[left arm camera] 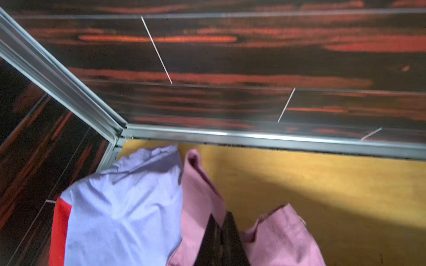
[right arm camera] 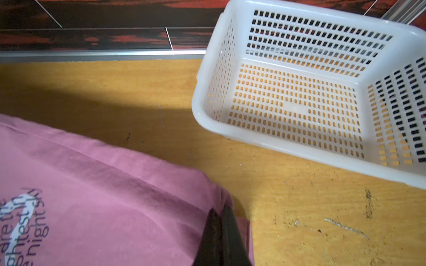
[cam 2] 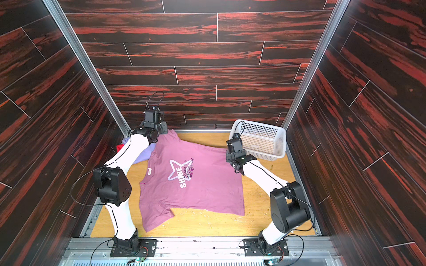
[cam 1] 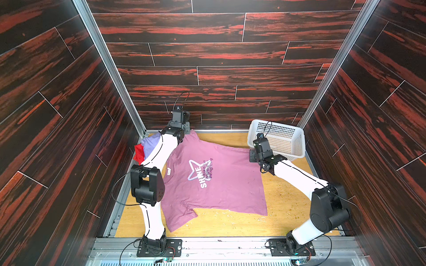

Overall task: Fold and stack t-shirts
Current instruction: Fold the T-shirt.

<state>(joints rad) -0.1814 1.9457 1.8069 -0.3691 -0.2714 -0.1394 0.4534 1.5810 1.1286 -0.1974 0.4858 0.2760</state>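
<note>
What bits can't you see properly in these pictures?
- Red shirt: mostly covered by the lavender shirt and left arm, both top views.
- Lettering on the pink shirt: cut off by the right wrist view's edge.
- Left gripper: fingertips hidden under its own wrist in top views.

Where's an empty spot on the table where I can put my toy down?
Bare wood lies between the front rail and the pink shirt, beside its right edge near the right arm, and behind it left of the basket. The back left corner is crowded with the lavender shirt and red shirt.
</note>
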